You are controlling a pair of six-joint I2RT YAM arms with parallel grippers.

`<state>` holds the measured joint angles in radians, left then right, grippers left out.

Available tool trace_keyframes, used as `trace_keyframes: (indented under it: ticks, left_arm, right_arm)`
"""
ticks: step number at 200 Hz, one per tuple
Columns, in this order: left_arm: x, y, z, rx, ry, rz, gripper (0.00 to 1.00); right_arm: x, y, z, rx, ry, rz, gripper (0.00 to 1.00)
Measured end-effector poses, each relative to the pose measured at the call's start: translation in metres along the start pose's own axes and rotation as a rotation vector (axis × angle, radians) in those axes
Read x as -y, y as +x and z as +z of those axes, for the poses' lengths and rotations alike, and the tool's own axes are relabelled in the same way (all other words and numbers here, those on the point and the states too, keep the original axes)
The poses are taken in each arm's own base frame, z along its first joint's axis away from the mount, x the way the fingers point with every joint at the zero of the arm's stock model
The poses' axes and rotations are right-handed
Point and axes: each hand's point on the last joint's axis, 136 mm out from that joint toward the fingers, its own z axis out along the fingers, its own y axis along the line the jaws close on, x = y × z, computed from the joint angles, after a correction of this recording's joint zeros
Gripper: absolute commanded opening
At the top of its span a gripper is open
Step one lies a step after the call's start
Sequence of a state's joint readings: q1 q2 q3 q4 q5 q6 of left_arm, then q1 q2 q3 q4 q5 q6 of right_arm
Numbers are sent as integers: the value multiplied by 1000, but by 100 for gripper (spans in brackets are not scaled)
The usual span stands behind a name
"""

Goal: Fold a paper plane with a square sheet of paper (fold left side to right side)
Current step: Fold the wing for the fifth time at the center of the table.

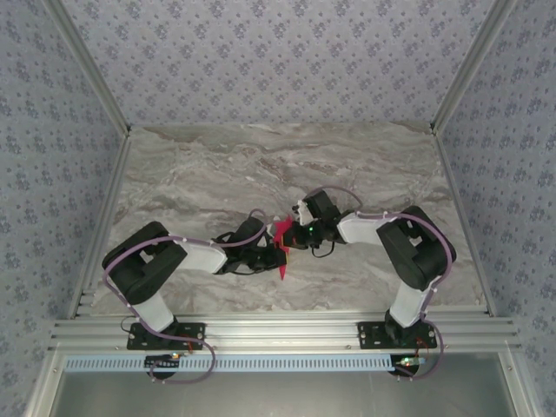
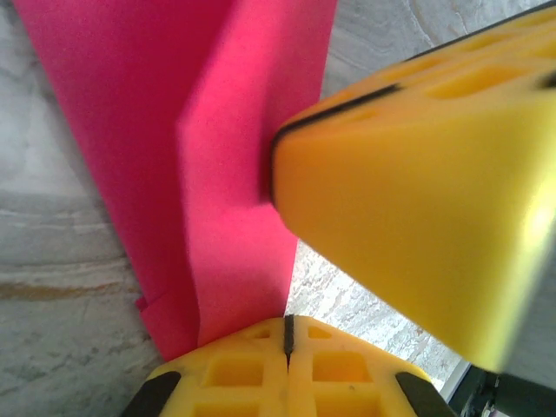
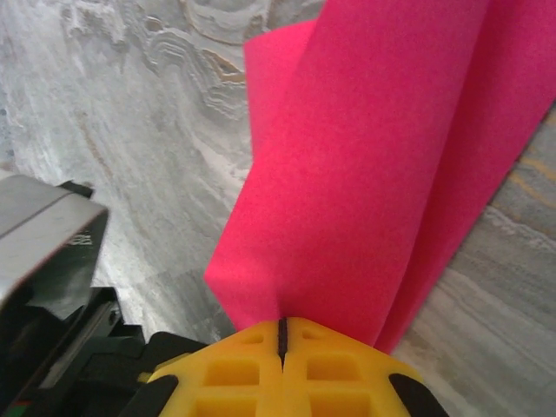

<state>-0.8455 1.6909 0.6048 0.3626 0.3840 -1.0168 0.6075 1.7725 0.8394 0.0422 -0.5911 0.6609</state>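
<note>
The square sheet of paper is folded into a narrow magenta-pink paper plane (image 1: 283,238), held above the table's middle with its tip pointing toward the near edge. My left gripper (image 1: 274,249) is shut on it from the left. In the left wrist view its jaws (image 2: 287,325) are pressed together with the lower edge of the paper plane (image 2: 234,217) running into the seam. My right gripper (image 1: 294,232) is shut on it from the right. Its jaws (image 3: 282,327) pinch the folded paper plane (image 3: 373,191), and its yellow fingers (image 2: 417,200) press the paper's side.
The marble table (image 1: 261,165) stretches behind the arms, bounded by aluminium rails (image 1: 278,330) in front and at both sides, with patterned walls beyond. The left arm's dark wrist body (image 3: 43,269) sits close beside the right gripper.
</note>
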Motion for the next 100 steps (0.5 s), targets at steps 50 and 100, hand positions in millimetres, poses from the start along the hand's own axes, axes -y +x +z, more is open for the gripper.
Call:
trace_keyframes:
  ticks: [50, 100]
  left_arm:
    - [0, 0, 0, 2, -2, -9, 1]
    - [-1, 0, 0, 2, -2, -24, 0]
  right_arm:
    - [10, 0, 7, -26, 42, -11, 0]
    - [13, -3, 7, -54, 34, -22, 0]
